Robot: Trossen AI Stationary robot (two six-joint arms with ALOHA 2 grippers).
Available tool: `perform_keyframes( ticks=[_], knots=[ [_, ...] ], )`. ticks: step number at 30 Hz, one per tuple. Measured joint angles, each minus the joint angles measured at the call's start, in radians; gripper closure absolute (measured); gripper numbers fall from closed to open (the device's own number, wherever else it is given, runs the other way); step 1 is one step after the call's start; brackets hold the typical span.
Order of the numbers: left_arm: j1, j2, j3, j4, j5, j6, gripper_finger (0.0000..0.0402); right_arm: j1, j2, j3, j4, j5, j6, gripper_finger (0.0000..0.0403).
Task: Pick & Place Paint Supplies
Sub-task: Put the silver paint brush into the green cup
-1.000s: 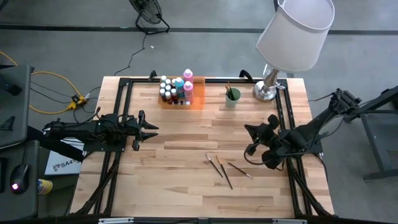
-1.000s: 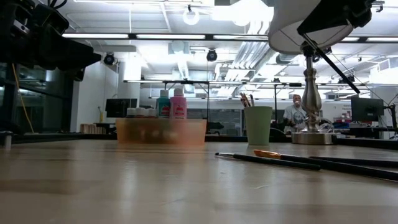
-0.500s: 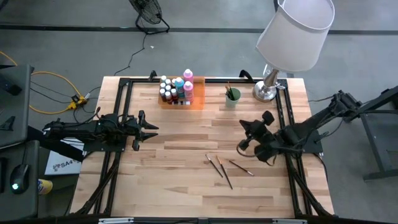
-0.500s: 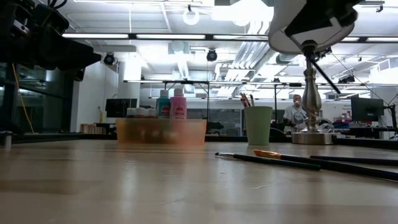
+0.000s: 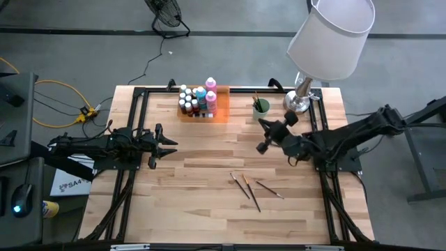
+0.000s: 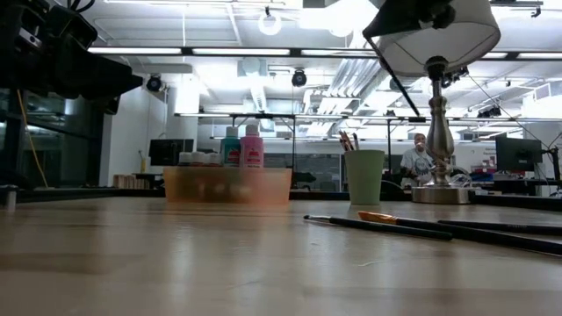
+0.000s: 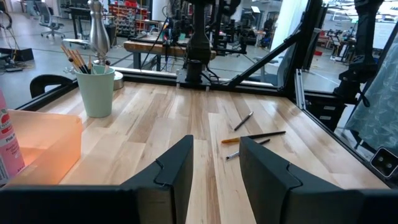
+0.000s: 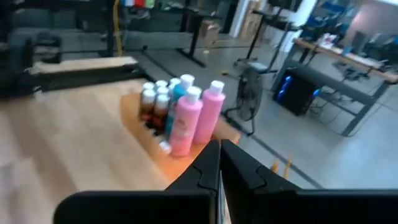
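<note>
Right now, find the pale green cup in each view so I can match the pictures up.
High view: the pale green cup stands near the table's far edge, between the orange tray and the lamp base.
Low view: cup right of centre, brush tips sticking out, tray to its left.
Left wrist view: cup at upper left, holding brushes.
Right wrist view: not in it.
Shared landmark: the orange tray.
</note>
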Motion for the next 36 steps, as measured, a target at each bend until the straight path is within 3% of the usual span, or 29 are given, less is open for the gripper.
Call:
perform_keyframes(
  ticks=[9, 13, 18, 26, 36],
  knots=[
    [0.0, 0.0, 0.0, 0.0, 0.0, 0.0, 0.0275, -0.15, 0.003, -0.19, 0.602, -0.048, -0.352, 0.04],
    [0.0, 0.0, 0.0, 0.0, 0.0, 0.0, 0.0275, -0.244, 0.003, -0.257, 0.798, -0.093, -0.413, 0.04],
    [0.0, 0.0, 0.0, 0.0, 0.0, 0.0, 0.0275, -0.388, 0.003, -0.285, 0.862, -0.229, -0.402, 0.04],
    [0.0, 0.0, 0.0, 0.0, 0.0, 0.0, 0.0275, -0.584, 0.066, -0.287, 0.861, -0.417, -0.245, 0.04],
    [0.0, 0.0, 0.0, 0.0, 0.0, 0.0, 0.0275, -0.679, 0.203, -0.287, 0.88, -0.455, -0.134, 0.04]
  ],
)
